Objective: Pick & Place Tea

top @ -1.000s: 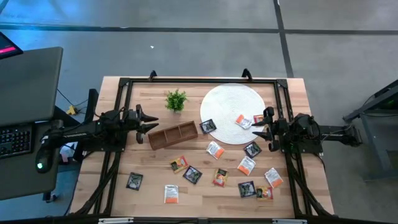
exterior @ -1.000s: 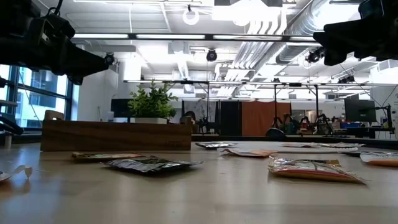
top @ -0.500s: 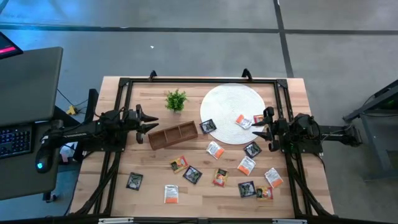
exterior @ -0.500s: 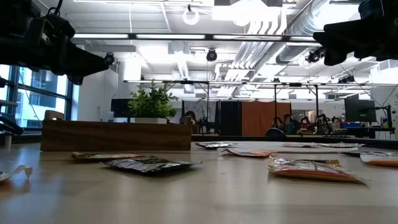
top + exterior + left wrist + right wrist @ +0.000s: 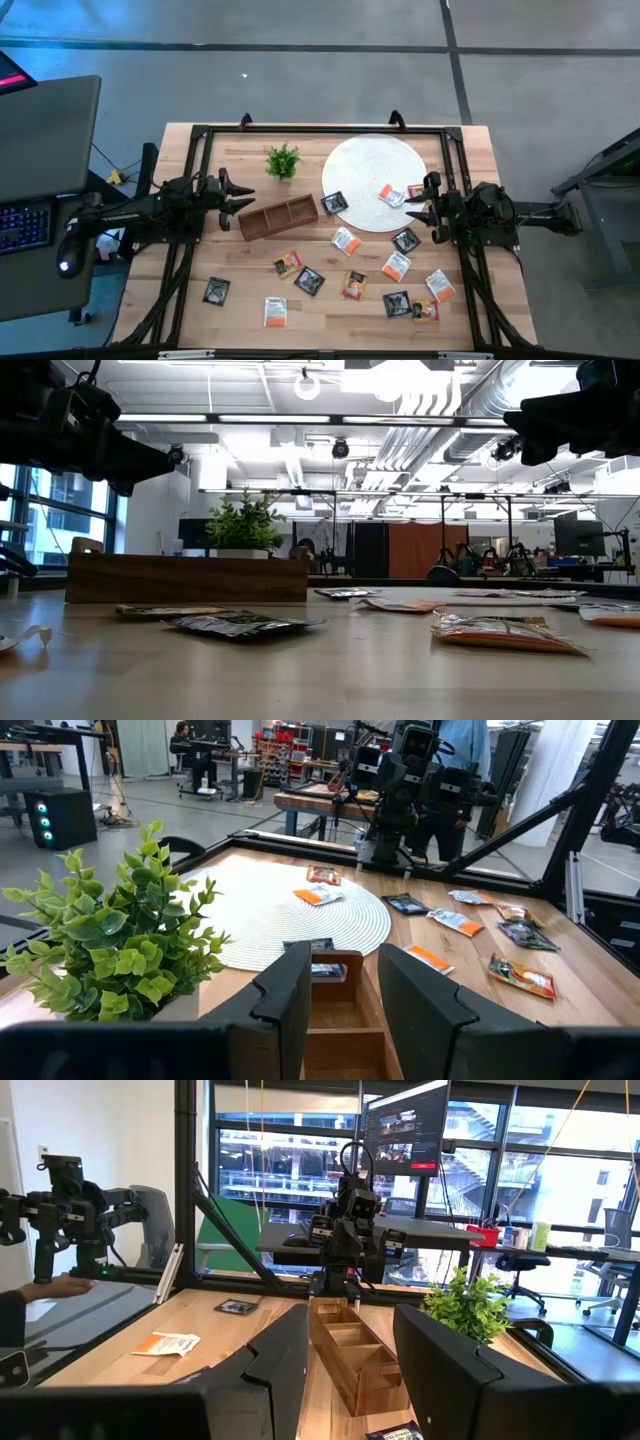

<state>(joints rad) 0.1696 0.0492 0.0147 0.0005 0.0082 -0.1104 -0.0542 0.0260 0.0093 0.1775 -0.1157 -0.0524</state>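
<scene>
Orange-and-white and black tea sachets [image 5: 345, 241], brown tray [image 5: 277, 217].

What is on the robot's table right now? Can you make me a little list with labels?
table: wooden top inside a black frame
tea bags: orange-and-white and black ones scattered flat over the near half, e.g.
tea bags on mat: two orange, one black at its edge
white mat: round, far right
tray: brown, divided, looks empty
plant: small, green, beside the mat
left end effector: open, above the tray's end, holding nothing
right end effector: open, above the mat's edge, holding nothing
</scene>
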